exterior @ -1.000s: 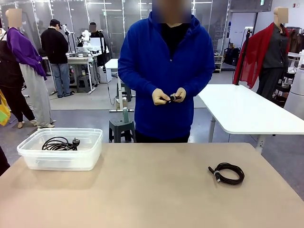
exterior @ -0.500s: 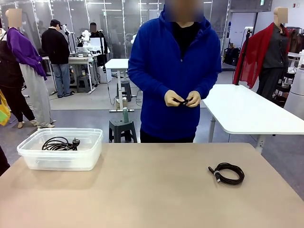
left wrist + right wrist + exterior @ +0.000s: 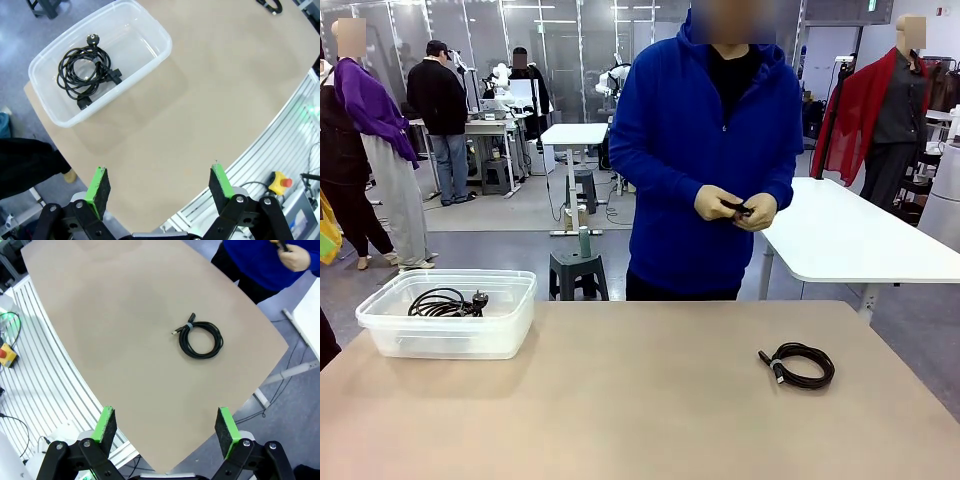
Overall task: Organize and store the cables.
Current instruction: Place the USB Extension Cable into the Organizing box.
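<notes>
A clear plastic bin (image 3: 450, 340) (image 3: 159, 39) sat at the table's (image 3: 640, 410) left side, on the robot's left. It held one loosely coiled black cable (image 3: 440, 302) (image 3: 82, 72), thick-corded, with a round power plug at one end and a blocky connector at the other. A second cable (image 3: 800, 365) (image 3: 201, 339) lay on the bare tabletop to the right, well apart from the bin. It was a thinner black cord wound in a neat ring, tied at one point, with slim connectors sticking out. At the far side, a person in a blue top held a small black cord between both hands (image 3: 757, 212) at waist height. The left gripper (image 3: 158, 171) hung above the table with its fingers spread wide and nothing between them. The right gripper (image 3: 165, 411) did likewise.
</notes>
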